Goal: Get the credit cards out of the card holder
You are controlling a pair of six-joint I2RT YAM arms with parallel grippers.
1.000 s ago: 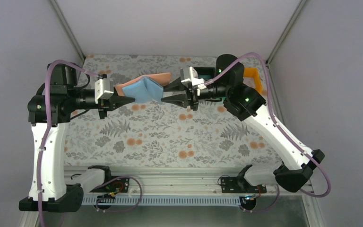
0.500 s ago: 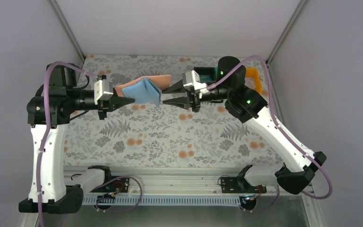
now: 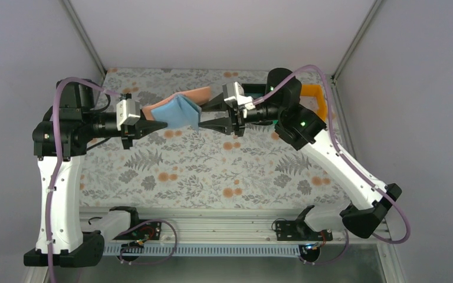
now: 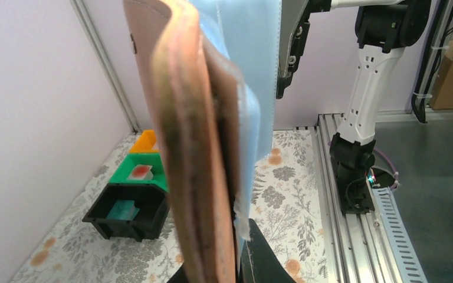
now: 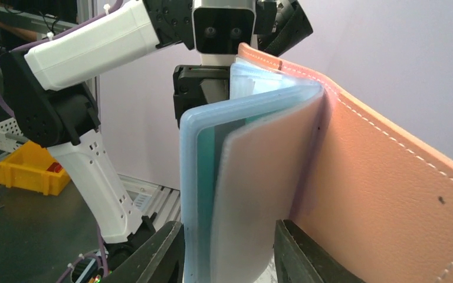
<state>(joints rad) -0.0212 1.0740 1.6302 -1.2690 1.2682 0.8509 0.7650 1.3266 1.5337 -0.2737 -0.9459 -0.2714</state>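
The card holder [image 3: 180, 108], salmon-tan outside and light blue inside, hangs open in the air above the table's far middle. My left gripper [image 3: 163, 124] is shut on its left end; in the left wrist view the salmon cover [image 4: 194, 177] rises from between the jaws. My right gripper [image 3: 203, 115] is open, its fingers [image 5: 159, 256] astride the blue inner leaf [image 5: 190, 194]. A teal credit card's edge [image 5: 206, 188] shows in that leaf beside a whitish sheet [image 5: 259, 188]. Another teal card [image 4: 121, 210] lies in a black bin and a white card with a red mark [image 4: 140, 172] in a green bin.
Black bin [image 4: 131, 227], green bin [image 4: 153, 162] and orange bin [image 4: 144, 141] stand in a row at the table's far right. In the top view the green bin [image 3: 258, 89] and orange bin [image 3: 315, 94] peek out behind the right arm. The floral tablecloth [image 3: 212, 171] stretches below.
The right gripper drew back to the right, then came left again with wider jaws, and its fingers now straddle the holder's blue leaf. The left gripper kept its hold.
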